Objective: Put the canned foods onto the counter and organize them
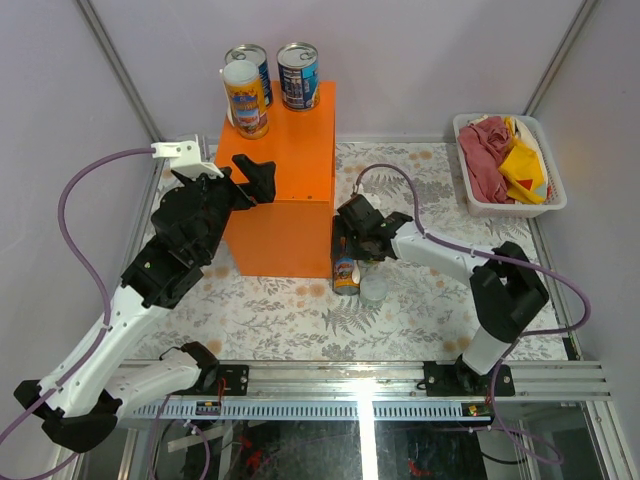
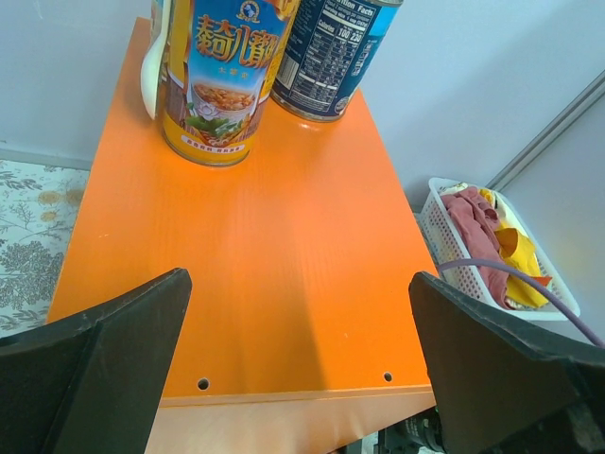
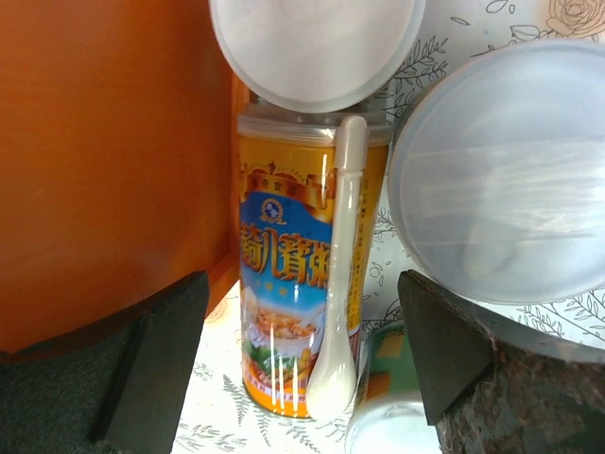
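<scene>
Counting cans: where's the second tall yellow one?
Top view: that can is on the table at the orange box's near-right corner, under the right end effector.

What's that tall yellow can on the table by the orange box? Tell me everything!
The tall yellow can has a yellow-orange label with a blue band, Chinese writing and a food picture. It has a pale plastic lid, and a white plastic spoon runs down its side. It lies on its side on the leaf-patterned table close beside the orange box, under the open right gripper.
</scene>
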You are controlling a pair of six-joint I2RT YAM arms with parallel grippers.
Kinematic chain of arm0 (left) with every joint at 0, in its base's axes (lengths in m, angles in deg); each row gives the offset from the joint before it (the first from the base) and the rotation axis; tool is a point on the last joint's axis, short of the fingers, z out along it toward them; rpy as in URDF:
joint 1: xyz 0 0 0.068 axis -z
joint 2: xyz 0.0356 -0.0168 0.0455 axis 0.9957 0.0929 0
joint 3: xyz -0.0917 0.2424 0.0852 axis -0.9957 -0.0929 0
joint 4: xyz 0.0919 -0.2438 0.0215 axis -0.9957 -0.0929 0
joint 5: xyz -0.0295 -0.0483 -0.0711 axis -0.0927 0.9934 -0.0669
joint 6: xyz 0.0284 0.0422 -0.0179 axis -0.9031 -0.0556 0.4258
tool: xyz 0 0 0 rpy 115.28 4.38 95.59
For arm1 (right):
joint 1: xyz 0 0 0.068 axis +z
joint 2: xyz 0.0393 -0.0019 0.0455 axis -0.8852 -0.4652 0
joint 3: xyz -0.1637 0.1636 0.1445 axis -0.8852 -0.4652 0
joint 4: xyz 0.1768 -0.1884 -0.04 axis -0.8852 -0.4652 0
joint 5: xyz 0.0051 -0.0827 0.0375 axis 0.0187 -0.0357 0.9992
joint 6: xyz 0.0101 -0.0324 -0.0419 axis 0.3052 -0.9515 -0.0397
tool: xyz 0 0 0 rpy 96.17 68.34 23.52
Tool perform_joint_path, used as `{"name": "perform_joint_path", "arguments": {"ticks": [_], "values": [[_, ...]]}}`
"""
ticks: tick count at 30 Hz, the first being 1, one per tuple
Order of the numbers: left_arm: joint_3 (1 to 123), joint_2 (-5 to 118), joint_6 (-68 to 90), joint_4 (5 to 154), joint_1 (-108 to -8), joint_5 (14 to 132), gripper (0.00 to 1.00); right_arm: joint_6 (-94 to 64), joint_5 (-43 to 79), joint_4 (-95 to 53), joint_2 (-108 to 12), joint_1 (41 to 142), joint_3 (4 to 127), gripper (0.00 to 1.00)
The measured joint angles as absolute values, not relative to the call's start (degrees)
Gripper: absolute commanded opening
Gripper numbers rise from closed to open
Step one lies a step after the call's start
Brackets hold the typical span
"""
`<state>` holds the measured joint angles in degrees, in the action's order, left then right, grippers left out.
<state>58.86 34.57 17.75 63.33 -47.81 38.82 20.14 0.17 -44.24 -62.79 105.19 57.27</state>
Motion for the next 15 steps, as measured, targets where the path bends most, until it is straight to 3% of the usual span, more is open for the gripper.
{"name": "perform_joint_path", "arguments": {"ticks": [8, 15], "values": [[58.9, 34.6, 17.7, 63.3, -47.8, 38.8, 1.00, 20.1, 0.4, -42.9, -68.5, 104.4, 57.3, 0.85], [58.8, 34.2, 17.7, 63.3, -47.8, 38.8, 1.00, 20.3, 0.6, -41.4, -70.7, 103.9, 57.3, 0.72]]}}
